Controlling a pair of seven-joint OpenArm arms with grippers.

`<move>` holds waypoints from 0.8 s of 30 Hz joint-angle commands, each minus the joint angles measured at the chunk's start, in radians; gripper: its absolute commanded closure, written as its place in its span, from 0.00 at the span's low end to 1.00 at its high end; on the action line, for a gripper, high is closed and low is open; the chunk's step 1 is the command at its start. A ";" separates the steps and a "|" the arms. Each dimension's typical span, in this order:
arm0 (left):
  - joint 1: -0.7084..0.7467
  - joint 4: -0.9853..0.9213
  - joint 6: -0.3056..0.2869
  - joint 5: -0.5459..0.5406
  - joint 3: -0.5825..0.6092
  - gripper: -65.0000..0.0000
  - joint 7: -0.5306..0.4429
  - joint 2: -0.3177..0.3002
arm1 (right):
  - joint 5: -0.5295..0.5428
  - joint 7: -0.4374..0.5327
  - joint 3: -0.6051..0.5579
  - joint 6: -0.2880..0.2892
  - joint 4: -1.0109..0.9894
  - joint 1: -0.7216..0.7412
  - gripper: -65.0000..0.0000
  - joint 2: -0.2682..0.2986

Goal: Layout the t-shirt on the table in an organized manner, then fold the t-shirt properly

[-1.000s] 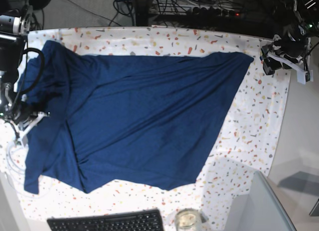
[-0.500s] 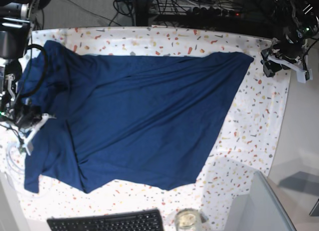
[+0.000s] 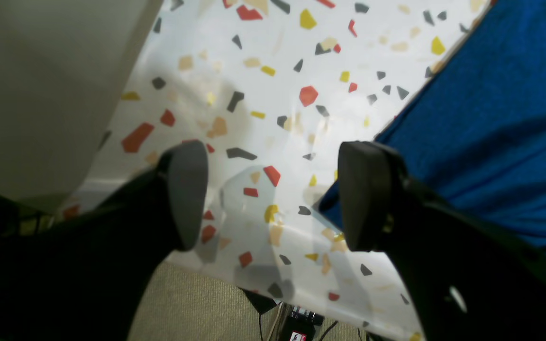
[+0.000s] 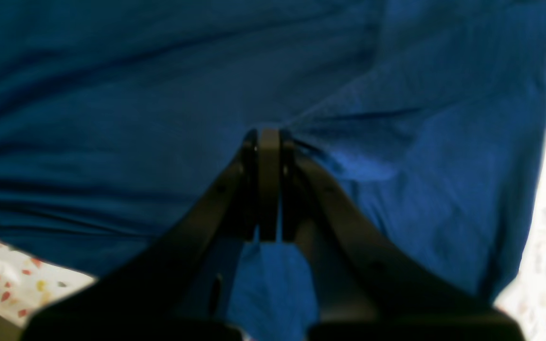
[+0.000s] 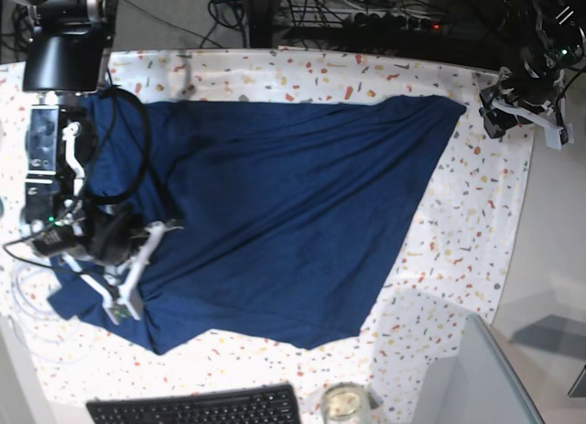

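We see tangled cables [image 5: 320,16] on dark floor behind, a black keyboard [image 5: 197,407] and glass jar [image 5: 344,404] in front.

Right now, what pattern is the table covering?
The table is white with red, yellow and grey flecks; left wrist view shows it best.

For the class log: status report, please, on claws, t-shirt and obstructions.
Right claw shut, pinching t-shirt. Left claw open, empty, over table edge. Shirt spread, wrinkled. Keyboard at front edge.
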 commanded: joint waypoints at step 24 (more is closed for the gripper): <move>0.003 0.021 -0.004 -0.008 -0.004 0.37 -0.017 -0.013 | 0.006 -0.009 -0.370 -0.006 -0.251 0.162 0.85 -0.159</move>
